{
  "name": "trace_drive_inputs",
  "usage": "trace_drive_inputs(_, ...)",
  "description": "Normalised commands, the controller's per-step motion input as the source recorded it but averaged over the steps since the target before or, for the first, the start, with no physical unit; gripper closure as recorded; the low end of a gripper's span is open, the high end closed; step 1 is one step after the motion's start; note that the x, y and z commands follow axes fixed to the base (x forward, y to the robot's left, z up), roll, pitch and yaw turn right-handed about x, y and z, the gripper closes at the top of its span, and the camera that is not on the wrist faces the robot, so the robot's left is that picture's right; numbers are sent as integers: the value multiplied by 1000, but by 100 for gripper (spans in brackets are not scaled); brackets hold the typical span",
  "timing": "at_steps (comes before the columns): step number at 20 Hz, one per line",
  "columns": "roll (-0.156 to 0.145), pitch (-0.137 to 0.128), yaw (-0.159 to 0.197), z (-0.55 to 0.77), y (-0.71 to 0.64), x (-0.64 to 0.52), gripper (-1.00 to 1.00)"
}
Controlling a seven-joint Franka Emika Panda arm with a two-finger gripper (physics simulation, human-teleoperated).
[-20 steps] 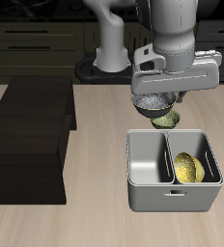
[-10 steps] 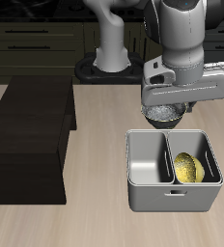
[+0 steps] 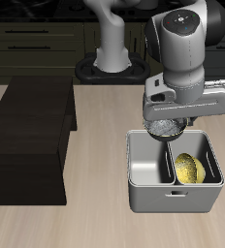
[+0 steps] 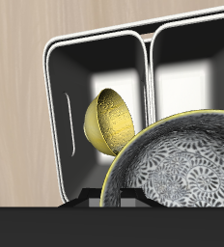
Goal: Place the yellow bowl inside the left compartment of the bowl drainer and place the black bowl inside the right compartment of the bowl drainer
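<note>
The bowl drainer (image 3: 173,201) is a grey two-well tub near the table's front edge. The yellow bowl (image 3: 189,168) leans on its side inside the left compartment, and the wrist view shows it (image 4: 112,120) against that well's wall (image 4: 56,106). My gripper (image 3: 167,119) hangs just above the drainer's back rim, shut on the black bowl (image 3: 163,127). That bowl is silvery with dark speckles and is lifted clear of the table. Its patterned inside (image 4: 177,166) fills much of the wrist view. The right compartment (image 3: 148,160) holds nothing. My fingertips show at the bowl's rim.
A large dark box (image 3: 32,136) stands on the table beside the drainer, a gap apart from it. The robot's base (image 3: 107,60) is at the back of the table, in front of dark cabinets.
My gripper has carried the black bowl forward and slightly sideways, from behind the drainer to over its back rim. The olive-green bowl seen earlier behind the drainer is now hidden.
</note>
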Motion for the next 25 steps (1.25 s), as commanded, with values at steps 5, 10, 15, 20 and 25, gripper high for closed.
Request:
trace_drive_inputs(5, -17, 40, 5, -268, -67, 81, 100)
trace_drive_inputs(10, -10, 36, -34, -133, -60, -13, -100)
trace_drive_inputs(15, -24, 8, -19, 23, -160, -50, -100)
trace_drive_inputs(20, -13, -13, 2, 91, -41, -25, -100)
trace_drive_inputs(25, -56, -21, 13, 248, -193, -123, -100)
